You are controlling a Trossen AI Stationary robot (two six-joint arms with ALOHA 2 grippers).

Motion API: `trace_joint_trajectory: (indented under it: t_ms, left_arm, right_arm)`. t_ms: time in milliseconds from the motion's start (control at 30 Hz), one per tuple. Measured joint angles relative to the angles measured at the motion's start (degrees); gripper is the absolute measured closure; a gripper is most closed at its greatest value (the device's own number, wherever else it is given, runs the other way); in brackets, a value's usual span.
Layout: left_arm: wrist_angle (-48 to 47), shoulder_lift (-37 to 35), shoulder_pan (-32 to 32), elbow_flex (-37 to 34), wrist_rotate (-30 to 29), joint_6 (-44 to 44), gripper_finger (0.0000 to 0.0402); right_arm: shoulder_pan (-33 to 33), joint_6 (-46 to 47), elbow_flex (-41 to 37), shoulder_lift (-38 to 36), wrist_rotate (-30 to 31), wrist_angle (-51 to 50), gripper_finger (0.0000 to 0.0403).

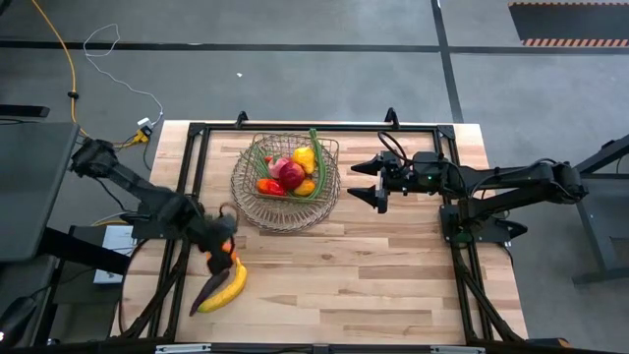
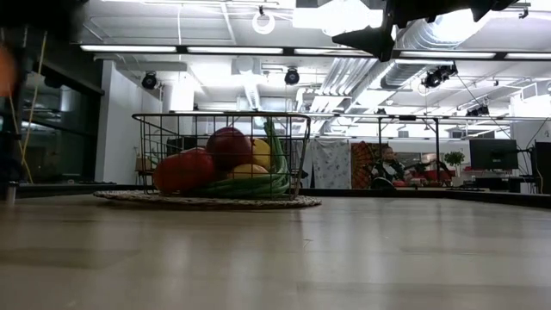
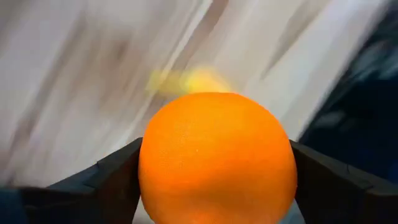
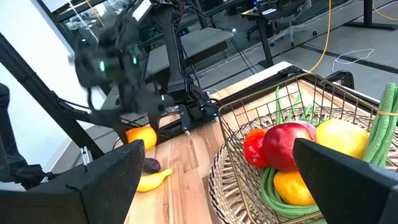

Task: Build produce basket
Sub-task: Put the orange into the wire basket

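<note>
On the tabletop (image 1: 373, 275) stands one basket (image 1: 286, 183) with three red or pink fruits, two yellow ones and green beans; one banana (image 1: 228, 288) and one eggplant (image 1: 208, 291) lie outside. Left gripper (image 1: 222, 246), bent low above them, has its jaws around one orange (image 3: 216, 158). Right gripper (image 1: 371, 183) hovers just beside the basket, jaws open.

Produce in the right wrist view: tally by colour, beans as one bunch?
Red: 3, apple, smaller red piece and pinkish one behind the apple
Yellow: 2, lemon and banana
Orange: 2, orange in left pincer, orange piece in basket
Green: 1, beans
Purple: 1, eggplant
Total: 9
</note>
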Motion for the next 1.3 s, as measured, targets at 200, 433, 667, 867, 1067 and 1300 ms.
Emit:
trace_joint_trajectory:
  t_ms: [200, 433, 667, 867, 1067, 1300]
  left_arm:
    - [13.3, -3.1, 10.8, 6.4, -11.4, 15.2, 0.0079]
    - [40.6, -2.1, 23.4, 7.8, -15.9, 40.1, 0.0070]
    - [54.9, -2.2, 33.4, 7.8, -15.5, 52.4, 0.0068]
    - [68.0, -2.3, 37.8, 0.9, -14.2, 49.7, 0.0067]
    - [82.1, -2.2, 38.9, -11.0, -12.2, 40.6, 0.0066]
    - [83.2, -2.2, 38.2, -12.4, -10.9, 41.5, 0.0066]
  right_arm:
    - [0.0, 2.0, 0.0, 0.0, 0.0, 0.3, 0.0004]
    - [0.0, 5.6, 0.0, 0.0, 1.5, 3.5, 0.0004]
    - [0.0, 4.2, 0.0, 0.0, 2.3, 7.7, 0.0004]
    - [0.0, 4.1, 0.0, 0.0, 2.3, 8.9, 0.0004]
    - [0.0, 4.0, 0.0, 0.0, 2.3, 8.6, 0.0004]
    - [0.0, 4.0, 0.0, 0.0, 2.3, 8.6, 0.0004]
